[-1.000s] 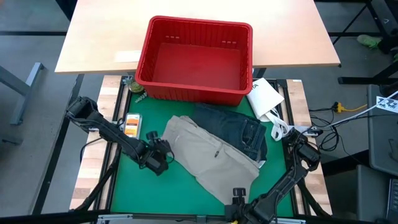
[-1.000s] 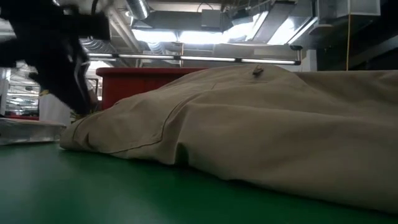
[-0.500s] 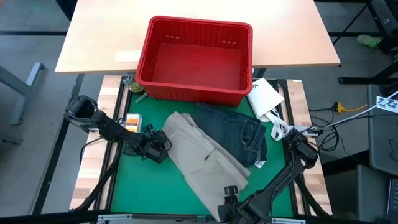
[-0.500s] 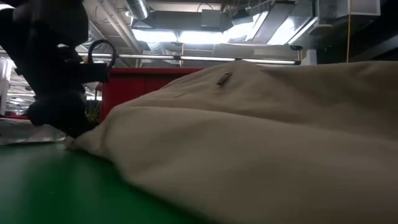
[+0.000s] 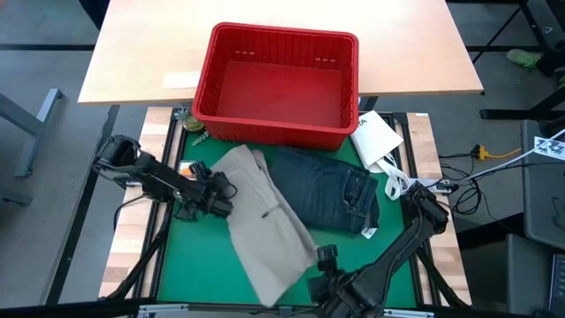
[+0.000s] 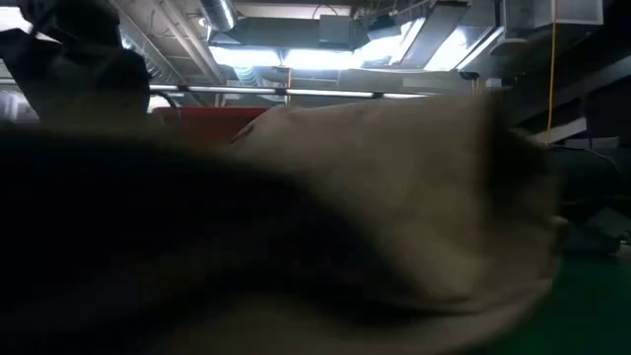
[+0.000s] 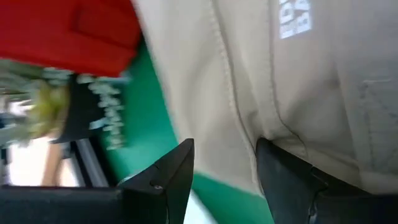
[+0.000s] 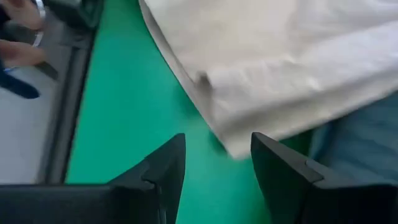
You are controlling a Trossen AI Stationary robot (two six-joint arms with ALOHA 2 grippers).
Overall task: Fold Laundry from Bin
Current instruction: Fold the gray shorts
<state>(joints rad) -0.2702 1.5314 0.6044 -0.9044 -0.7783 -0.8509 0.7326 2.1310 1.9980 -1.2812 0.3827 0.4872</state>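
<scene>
The tan khaki trousers (image 5: pixel 265 216) lie slantwise on the green mat, one end near the empty red bin (image 5: pixel 274 132), the other near the table's front edge. Their right side rests on the dark blue jeans (image 5: pixel 334 187), which lie flat to the right. My left gripper (image 5: pixel 219 190) stands open at the trousers' left edge near the far end. That edge runs between its fingers in the left wrist view (image 7: pixel 224 146). My right gripper (image 5: pixel 325 258) hangs open above the mat, right of the trousers' near end. Green mat and the trousers' edge show between its fingers (image 8: pixel 217 140). The trousers (image 6: pixel 394 197) fill the low view. My left gripper comes slanting down from the table's left over the trousers' left edge (image 7: pixel 249 168). The cloth runs under one finger (image 7: pixel 292 180), and the other finger stands over bare mat. Whether a finger touches the cloth I cannot tell.
A white flat packet (image 5: pixel 375 137) lies at the bin's right corner, partly off the mat. A small orange-labelled object (image 5: pixel 187 168) sits by the left arm. Bare green mat (image 5: pixel 194 256) lies left of the trousers' near half.
The trousers have swung round on the mat. Their near end slid toward the table's left, off the jeans, and their far end shifted a little left and farther. My left gripper went toward the far-left and tipped. My right gripper rose clear of the cloth.
</scene>
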